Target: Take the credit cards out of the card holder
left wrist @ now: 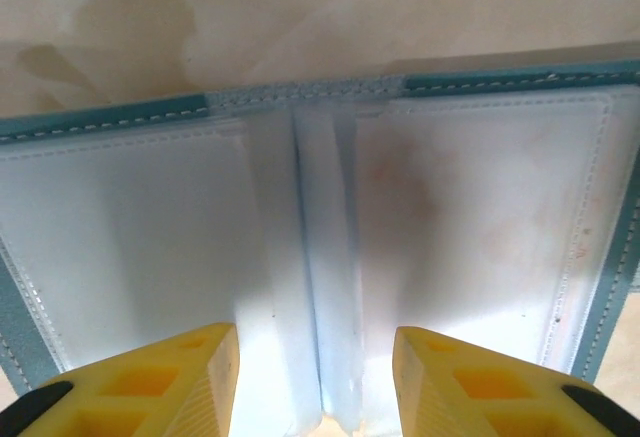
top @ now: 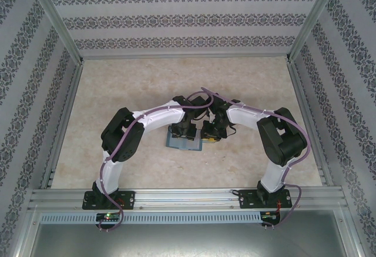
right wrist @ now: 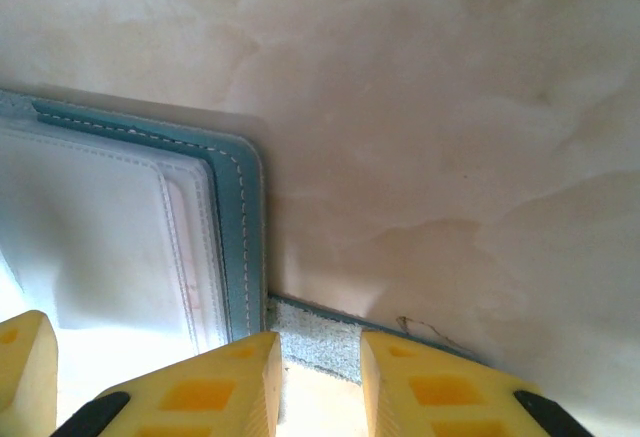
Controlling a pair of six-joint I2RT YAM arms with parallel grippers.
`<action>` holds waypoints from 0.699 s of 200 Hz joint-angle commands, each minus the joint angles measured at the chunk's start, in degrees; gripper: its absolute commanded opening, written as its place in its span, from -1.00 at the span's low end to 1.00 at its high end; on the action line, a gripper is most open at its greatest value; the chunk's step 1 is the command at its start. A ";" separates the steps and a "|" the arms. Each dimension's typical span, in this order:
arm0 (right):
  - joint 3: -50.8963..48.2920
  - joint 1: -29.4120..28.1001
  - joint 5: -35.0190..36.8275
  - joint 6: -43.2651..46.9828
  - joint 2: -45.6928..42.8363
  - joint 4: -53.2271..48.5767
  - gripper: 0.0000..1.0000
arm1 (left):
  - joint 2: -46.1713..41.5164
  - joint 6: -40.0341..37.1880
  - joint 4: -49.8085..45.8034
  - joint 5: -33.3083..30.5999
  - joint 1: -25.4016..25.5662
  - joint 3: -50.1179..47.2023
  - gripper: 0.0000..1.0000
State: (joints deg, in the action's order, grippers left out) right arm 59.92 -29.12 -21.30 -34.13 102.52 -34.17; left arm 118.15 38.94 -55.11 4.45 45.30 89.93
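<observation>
Left tool (left wrist: 312, 335) wide over open card holder (left wrist: 480, 207); right tool (right wrist: 315, 345) narrow, strap tab (right wrist: 308, 323) between, grip unclear.

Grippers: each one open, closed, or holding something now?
Left gripper: open, over the teal-blue soft card holder.
Right gripper: narrow gap over its grey-teal textured tab; grip unclear.

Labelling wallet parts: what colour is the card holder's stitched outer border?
Teal-blue with whitish stitching, framing the card holder; the left wrist view shows it best.

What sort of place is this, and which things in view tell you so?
Probably a robot test cell, not a home: the left arm and right arm are bolted to an aluminium rail, with a marbled table and wallpapered panels boxing it in.
</observation>
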 commanded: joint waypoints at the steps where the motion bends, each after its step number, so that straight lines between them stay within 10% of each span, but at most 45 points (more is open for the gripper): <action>1: 0.04 -0.41 1.70 0.62 -1.05 -1.69 -0.43 | -0.87 -0.87 -1.31 0.64 0.78 1.02 -0.15; 140: -2.18 1.34 4.32 1.28 -3.45 -3.27 -0.43 | -3.19 3.59 11.32 12.82 -0.43 -2.20 -0.29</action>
State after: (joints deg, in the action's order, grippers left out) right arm 58.19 -28.60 -19.99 -34.13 98.72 -35.53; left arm 117.23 40.36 -48.29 13.15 45.30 89.27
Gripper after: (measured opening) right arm 0.283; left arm 0.351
